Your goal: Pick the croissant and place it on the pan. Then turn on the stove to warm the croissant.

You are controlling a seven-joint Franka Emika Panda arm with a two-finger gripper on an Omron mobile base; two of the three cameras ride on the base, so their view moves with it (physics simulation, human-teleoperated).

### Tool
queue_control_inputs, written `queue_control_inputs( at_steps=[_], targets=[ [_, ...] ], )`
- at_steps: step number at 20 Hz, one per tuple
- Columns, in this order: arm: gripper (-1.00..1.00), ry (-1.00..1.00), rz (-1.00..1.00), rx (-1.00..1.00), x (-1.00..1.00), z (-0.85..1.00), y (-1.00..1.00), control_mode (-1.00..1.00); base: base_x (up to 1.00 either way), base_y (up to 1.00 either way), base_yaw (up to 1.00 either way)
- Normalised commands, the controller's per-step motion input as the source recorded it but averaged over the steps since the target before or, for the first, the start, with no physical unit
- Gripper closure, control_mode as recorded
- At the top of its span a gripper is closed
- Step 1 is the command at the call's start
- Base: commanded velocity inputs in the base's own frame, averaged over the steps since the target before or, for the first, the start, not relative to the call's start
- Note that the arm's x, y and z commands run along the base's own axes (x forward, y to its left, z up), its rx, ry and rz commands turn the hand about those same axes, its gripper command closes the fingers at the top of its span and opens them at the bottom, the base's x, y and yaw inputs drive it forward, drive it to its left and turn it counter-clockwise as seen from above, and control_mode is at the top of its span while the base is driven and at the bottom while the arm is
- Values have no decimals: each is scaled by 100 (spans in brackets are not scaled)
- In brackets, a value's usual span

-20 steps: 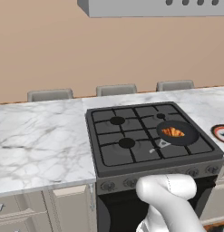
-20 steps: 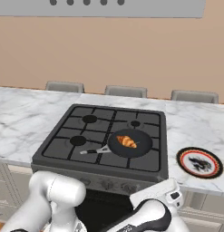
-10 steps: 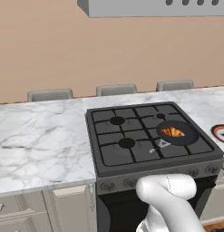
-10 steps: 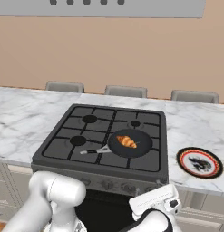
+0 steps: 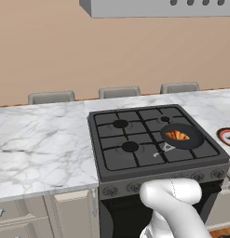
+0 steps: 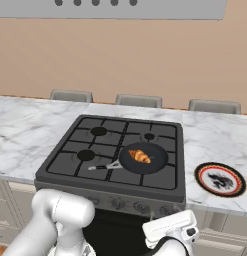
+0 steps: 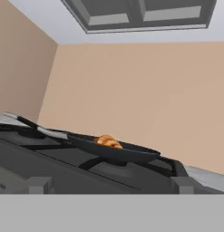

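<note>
Glossy grey-veined marble counter [image 5: 42,144], matt black stove [image 6: 75,162] with dark metal grates, smooth dark pan [image 6: 157,162], ridged golden croissant [image 6: 140,156]

Bright, even rendered light with no clear source; shadows are faint. The marble counter [image 5: 42,139] shows no glare. All views are sharp, slightly coarse, undistorted.

Tan wall [image 6: 145,60]; grey hood [image 5: 158,7]; white marble counter [image 5: 42,139]; beige cabinets [image 5: 70,214]
</note>
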Motion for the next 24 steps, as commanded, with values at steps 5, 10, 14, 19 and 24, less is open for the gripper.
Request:
queue_control_inputs(
  at_steps=[5,10,14,19,24],
  targets=[
    [-100,3,-6,8,0,-21,0,-100,0,0,0],
    [-100,15,-6,11,0,-17,0,-100,0,0,0],
    [-100,19,-5,13,4,-11,-3,-100,0,0,0],
    [-100,17,-4,13,8,-13,-1,-100,0,0,0],
    [-100,9,-1,10,11,-19,0,-100,0,0,0]
  ],
)
